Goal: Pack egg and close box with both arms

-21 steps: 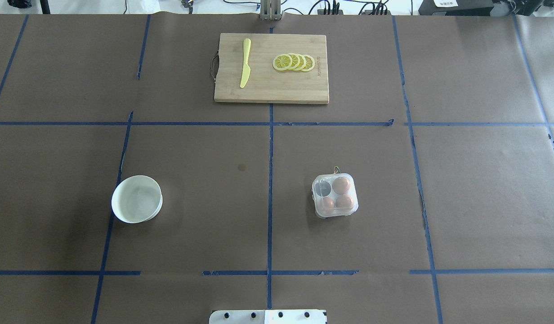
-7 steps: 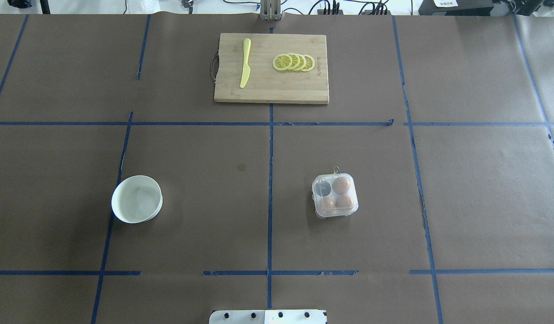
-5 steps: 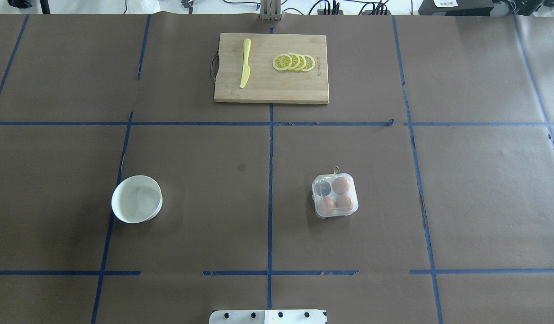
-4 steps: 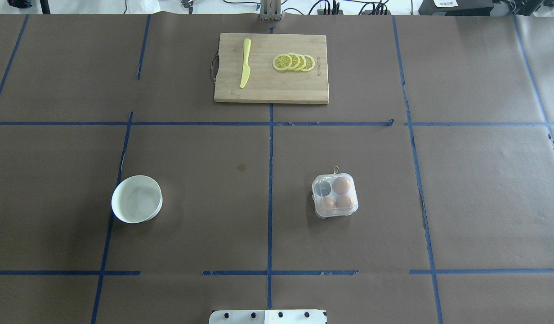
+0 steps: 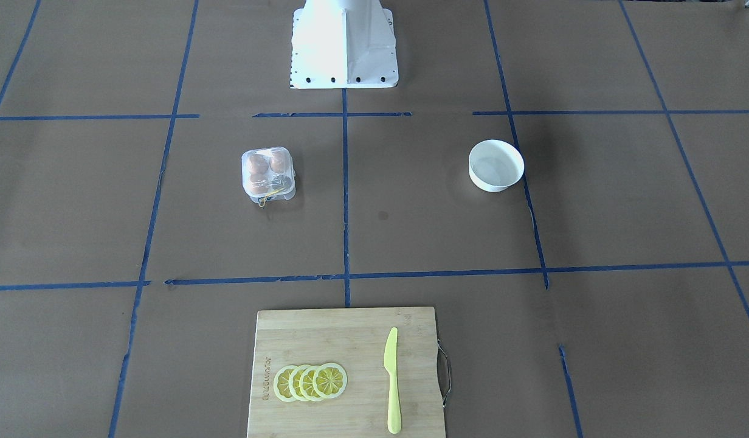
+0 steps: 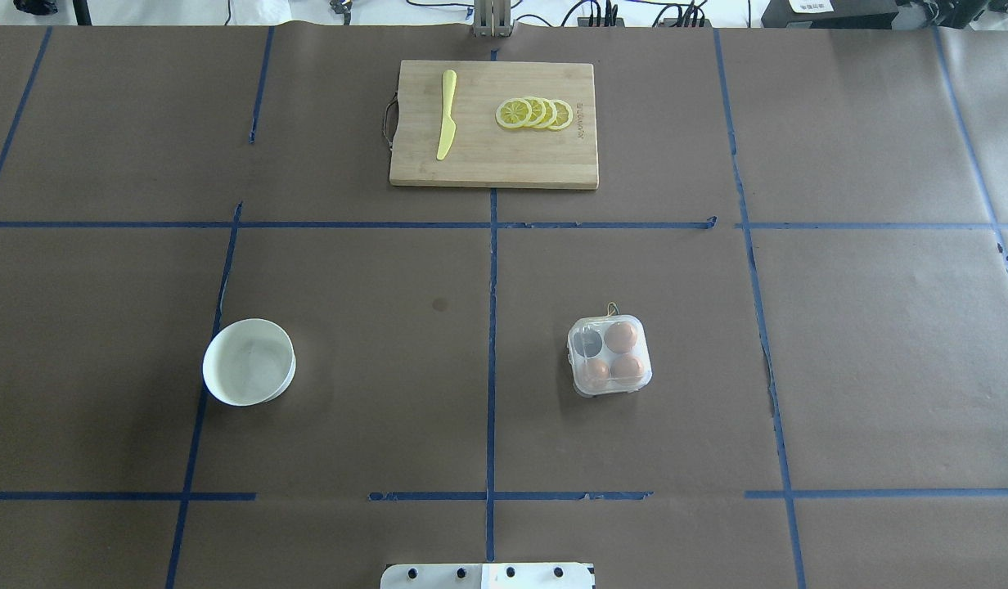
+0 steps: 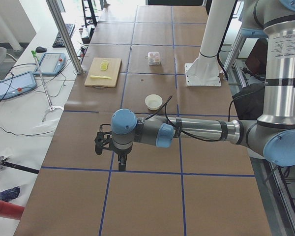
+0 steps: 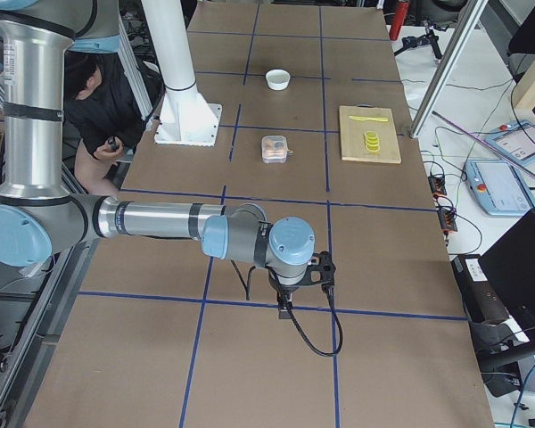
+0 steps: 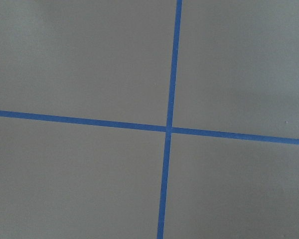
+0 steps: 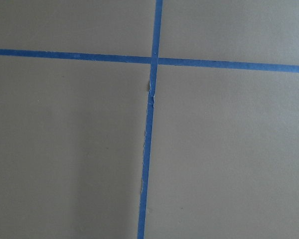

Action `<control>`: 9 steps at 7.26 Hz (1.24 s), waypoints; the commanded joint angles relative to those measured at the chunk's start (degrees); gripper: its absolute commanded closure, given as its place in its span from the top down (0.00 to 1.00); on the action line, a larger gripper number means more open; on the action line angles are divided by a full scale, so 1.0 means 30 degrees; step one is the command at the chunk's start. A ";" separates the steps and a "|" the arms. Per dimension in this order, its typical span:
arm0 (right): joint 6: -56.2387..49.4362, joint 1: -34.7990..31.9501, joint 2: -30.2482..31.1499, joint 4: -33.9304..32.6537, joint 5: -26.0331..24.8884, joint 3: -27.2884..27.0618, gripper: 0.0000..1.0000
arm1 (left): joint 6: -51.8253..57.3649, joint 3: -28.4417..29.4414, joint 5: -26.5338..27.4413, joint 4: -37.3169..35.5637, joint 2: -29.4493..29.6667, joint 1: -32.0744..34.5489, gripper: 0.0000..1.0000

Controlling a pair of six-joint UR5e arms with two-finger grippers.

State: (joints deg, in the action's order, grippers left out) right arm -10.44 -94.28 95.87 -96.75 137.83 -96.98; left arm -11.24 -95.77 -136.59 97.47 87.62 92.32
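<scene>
Box (image 6: 609, 356) well apart from both jaws

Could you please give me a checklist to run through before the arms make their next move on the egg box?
1. Box upright: ok.
2. Free cell in it: ok, beside three eggs.
3. Loose egg to pack: not ok, none in sight; the bowl looks empty.
4. Lid open: not ok, it is shut.
5. Left gripper and right gripper open: cannot tell, side views only.
6. Both grippers well away from the box: ok.
</scene>
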 commanded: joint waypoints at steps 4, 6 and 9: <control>0.0725 -0.0096 -0.0374 0.0081 -0.0005 0.0480 1.00 | 0.0027 -0.0070 0.0030 0.0087 0.0001 -0.0013 1.00; 0.2269 -0.0126 -0.0347 0.1481 -0.0034 0.0538 1.00 | -0.0031 -0.0070 0.0060 0.0320 0.0030 -0.0013 1.00; 0.2426 -0.0097 -0.0346 0.1810 -0.0005 0.0656 1.00 | -0.0640 -0.0070 0.0060 0.0468 0.0176 -0.0013 1.00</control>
State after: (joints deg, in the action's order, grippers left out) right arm -3.40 -94.58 94.85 -91.61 137.78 -95.09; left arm -11.76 -95.98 -136.41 98.74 87.96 92.29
